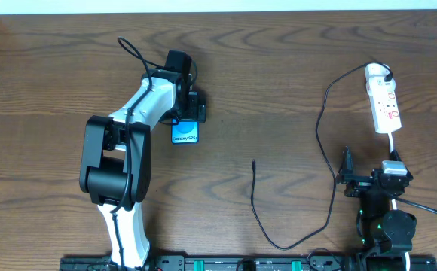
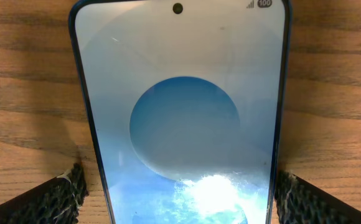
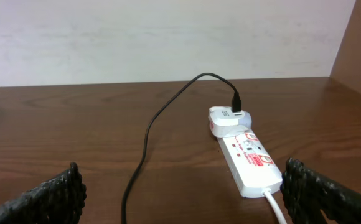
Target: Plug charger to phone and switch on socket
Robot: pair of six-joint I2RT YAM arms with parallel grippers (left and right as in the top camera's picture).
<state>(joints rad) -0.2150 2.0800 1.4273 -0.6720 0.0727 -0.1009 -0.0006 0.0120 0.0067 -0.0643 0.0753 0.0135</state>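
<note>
We hold our left gripper (image 2: 180,190) open astride the phone (image 1: 185,133), toward the far edge; our right gripper (image 3: 180,190) gapes empty near the right edge, facing the socket (image 1: 384,105) and plugged-in charger (image 3: 146,140)

I am seeing bright, even light overhead; glare is washing out the phone (image 2: 180,93) screen, soft shadow falling beside it.

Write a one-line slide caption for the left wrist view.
Left gripper open astride the phone, which lies screen-up on the wooden table.
</note>
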